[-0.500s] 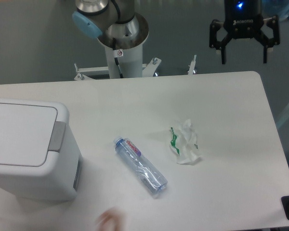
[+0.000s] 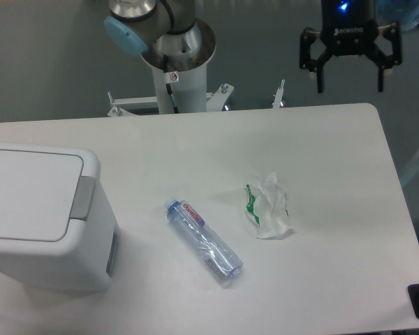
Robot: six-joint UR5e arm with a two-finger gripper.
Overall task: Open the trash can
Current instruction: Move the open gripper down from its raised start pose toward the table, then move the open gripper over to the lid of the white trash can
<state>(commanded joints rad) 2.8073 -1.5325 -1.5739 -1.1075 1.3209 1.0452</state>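
Note:
The trash can (image 2: 45,216) is a large boxy white bin at the left of the table, with a flat white lid lying closed and a grey push tab (image 2: 84,198) on its right side. My gripper (image 2: 350,86) hangs high at the back right, beyond the table's far edge, far from the trash can. Its two black fingers are spread apart with nothing between them.
A clear plastic bottle (image 2: 204,241) lies on its side in the middle of the white table (image 2: 335,153). A crumpled white and green wrapper (image 2: 268,207) lies to its right. The arm's base column (image 2: 174,63) stands behind the far edge.
My gripper has barely moved. A blurred pinkish shape at the bottom edge near the trash can is gone.

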